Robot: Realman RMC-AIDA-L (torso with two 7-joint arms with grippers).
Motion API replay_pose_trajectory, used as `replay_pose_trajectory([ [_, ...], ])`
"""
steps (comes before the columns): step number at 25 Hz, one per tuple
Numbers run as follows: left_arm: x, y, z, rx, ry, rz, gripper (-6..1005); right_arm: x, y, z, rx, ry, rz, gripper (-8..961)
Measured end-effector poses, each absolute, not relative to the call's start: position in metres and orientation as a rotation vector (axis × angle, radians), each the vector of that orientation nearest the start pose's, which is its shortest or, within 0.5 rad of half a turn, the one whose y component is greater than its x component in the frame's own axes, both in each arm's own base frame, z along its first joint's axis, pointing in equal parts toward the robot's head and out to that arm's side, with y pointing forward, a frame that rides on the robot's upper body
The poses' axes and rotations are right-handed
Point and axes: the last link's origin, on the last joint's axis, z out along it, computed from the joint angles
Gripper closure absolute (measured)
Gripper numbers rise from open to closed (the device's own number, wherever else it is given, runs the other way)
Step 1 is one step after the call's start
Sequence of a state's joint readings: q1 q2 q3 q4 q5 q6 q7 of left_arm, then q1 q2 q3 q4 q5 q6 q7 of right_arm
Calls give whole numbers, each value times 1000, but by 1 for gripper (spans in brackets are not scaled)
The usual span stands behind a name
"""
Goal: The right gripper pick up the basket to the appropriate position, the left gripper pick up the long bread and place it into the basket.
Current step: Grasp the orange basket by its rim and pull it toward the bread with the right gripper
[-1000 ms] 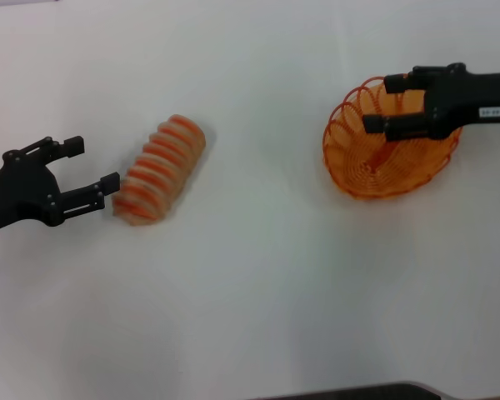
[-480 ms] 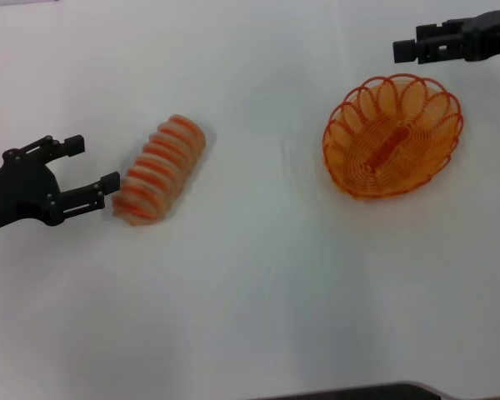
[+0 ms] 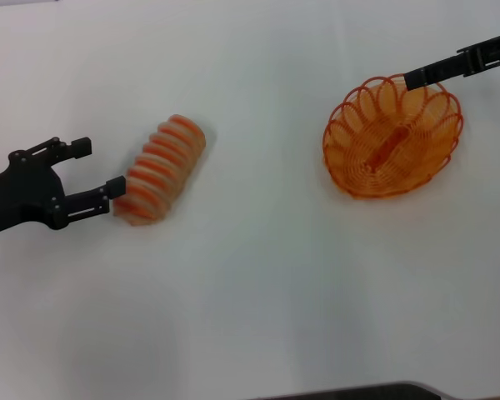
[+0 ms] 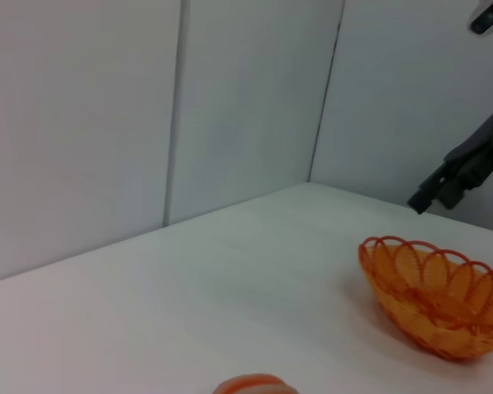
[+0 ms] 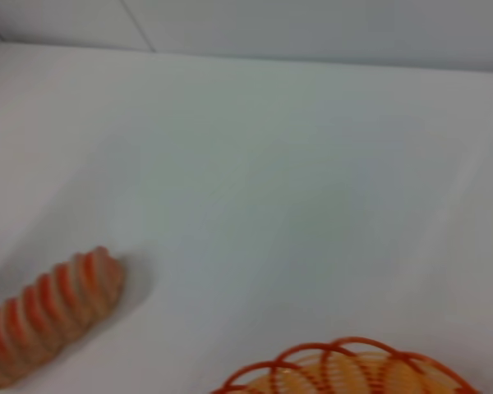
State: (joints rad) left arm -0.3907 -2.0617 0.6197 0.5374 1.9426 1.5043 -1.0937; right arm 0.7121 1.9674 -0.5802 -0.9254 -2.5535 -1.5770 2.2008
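Two things of the task lie on the white table (image 3: pixel 258 292): one long bread (image 3: pixel 158 170) and one basket (image 3: pixel 392 137). Two grippers are in view as well, one on each side.

One loaf only is present, tan with orange-red stripes. About eight stripes can be counted in the head view. It lies slanted on the left part of the table, and its far end points toward the middle. In the right wrist view the same loaf (image 5: pixel 49 316) lies flat on the table. In the left wrist view only a small orange edge of it (image 4: pixel 251 384) shows.

One orange wire basket stands upright on the right part of the table, well apart from the bread. It holds nothing. Its scalloped rim is seen also from the left wrist (image 4: pixel 435 295) and partly from the right wrist (image 5: pixel 353 373).

The left gripper (image 3: pixel 98 171) is low beside the near end of the bread, its two fingers spread apart. The lower fingertip is just at the loaf; I cannot tell if it touches.

The right gripper (image 3: pixel 417 79) is above the far rim of the basket and holds nothing. Only a thin dark profile shows, but its fingers are spread.
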Motion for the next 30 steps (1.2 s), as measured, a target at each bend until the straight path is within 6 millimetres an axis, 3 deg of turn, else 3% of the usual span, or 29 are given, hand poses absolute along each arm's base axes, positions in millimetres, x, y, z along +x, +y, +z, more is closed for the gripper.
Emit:
replay_pose_trajectory([
  [10,-314,295,-1,-2579,-538,-668,157,274,395,87,-2329,1324,-130,112],
  [21,-313,296,-2,-2588,-533,-662,157,284,397,80,-2297,1291,-206,161],
  [30,-312,297,-3,-2589,-528,-664,158,290,398,61,-2304,1246,-233,201],
])
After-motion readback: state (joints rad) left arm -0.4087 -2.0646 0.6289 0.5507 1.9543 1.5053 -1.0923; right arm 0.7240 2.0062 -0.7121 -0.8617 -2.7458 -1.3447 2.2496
